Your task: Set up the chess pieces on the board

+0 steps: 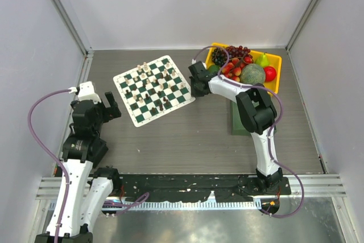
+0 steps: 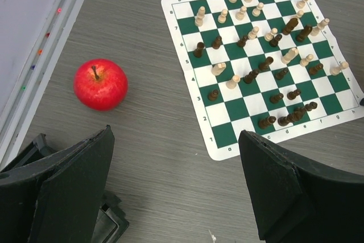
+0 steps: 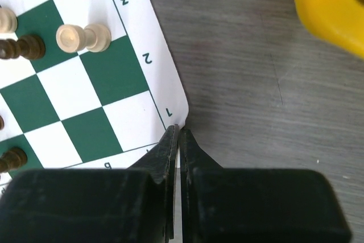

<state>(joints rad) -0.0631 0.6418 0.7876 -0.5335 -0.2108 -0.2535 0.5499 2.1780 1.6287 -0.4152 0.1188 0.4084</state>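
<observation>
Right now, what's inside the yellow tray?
Grapes, strawberries, a green melon, a pear and a round red fruit show in the tray. The right arm covers its corner nearest the board, so anything there is hidden.

Colours as I see them from the console: a thin square board (image 2: 237, 108) in dark green and white checks with a white border; cream wooden chessmen (image 2: 219, 69); dark brown chessmen (image 2: 265, 122); a glossy red apple (image 2: 100, 83); a yellow plastic tray (image 1: 275, 57); and a grey, finely streaked worktop (image 1: 187, 135).
</observation>
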